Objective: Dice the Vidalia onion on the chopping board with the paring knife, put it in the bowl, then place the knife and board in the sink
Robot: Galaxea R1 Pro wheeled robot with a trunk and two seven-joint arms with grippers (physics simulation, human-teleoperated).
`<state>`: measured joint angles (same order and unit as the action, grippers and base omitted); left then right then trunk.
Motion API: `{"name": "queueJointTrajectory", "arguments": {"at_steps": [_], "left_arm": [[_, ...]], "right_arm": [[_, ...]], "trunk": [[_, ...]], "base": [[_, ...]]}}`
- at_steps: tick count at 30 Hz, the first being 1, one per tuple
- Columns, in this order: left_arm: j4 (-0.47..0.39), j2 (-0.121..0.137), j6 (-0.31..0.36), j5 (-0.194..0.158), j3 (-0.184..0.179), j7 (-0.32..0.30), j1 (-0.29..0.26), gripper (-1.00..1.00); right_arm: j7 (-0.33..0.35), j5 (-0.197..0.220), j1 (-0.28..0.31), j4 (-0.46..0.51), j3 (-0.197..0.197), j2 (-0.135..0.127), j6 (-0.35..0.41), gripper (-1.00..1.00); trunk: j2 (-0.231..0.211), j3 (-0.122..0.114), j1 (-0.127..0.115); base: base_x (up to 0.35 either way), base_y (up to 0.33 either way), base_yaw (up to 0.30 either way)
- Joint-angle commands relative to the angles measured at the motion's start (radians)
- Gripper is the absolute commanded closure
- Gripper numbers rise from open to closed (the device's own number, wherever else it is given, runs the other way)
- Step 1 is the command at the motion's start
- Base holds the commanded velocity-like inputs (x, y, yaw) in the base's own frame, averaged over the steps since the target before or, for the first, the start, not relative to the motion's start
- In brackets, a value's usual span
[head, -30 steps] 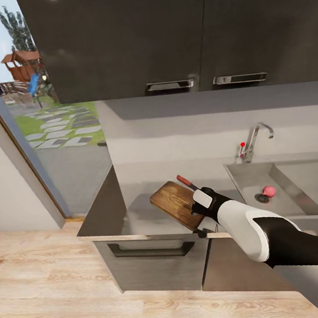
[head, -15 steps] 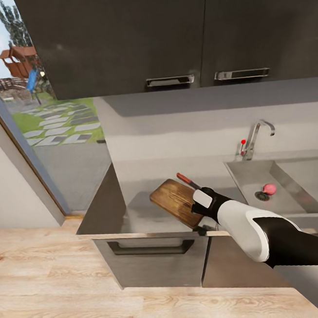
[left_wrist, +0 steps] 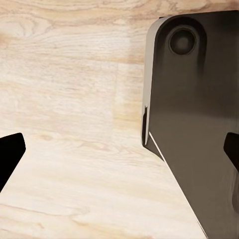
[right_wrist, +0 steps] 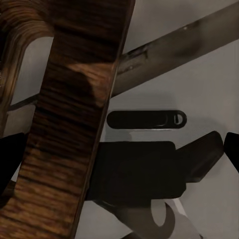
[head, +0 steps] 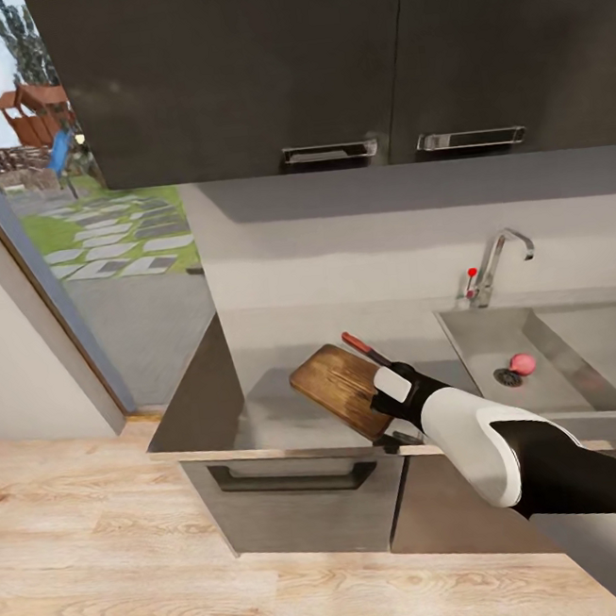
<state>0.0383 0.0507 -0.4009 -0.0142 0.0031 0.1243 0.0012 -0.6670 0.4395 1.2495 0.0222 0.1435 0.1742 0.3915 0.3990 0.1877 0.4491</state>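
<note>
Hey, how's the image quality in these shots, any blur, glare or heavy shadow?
Head view: sharp and evenly lit, soft shadow under the upper cabinets, a pale sheen on the countertop beside the chopping board. Right wrist view: the board is so close that its grain looks soft, and dark shadows lie below it. Left wrist view: clear, bright wood floor, no glare.

1 chopping board (head: 340, 390), 1 Vidalia onion (head: 522, 363), 1 paring knife (head: 362, 347)

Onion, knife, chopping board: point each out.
onion (head: 522, 363), head view, middle of the bulb in the sink.
knife (head: 357, 344), head view, red-brown handle.
chopping board (head: 340, 386), head view, wooden top face.
</note>
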Motion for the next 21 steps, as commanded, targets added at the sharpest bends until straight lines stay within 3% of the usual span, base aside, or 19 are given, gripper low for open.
{"name": "queueJointTrajectory", "arguments": {"at_steps": [1, 21], "left_arm": [[0.002, 0.0, -0.006, -0.001, 0.0, 0.001, -0.001, -1.0], [0.002, -0.001, -0.006, 0.0, 0.0, 0.0, -0.001, -1.0]], "right_arm": [[-0.005, -0.01, -0.001, 0.001, 0.005, 0.0, 0.011, -1.0], [-0.009, -0.01, -0.001, 0.001, 0.005, 0.0, 0.012, -1.0]], "trunk": [[0.001, 0.002, 0.001], [0.001, 0.002, 0.001]], "base": [[0.0, 0.0, 0.0], [0.0, 0.0, 0.0]]}}
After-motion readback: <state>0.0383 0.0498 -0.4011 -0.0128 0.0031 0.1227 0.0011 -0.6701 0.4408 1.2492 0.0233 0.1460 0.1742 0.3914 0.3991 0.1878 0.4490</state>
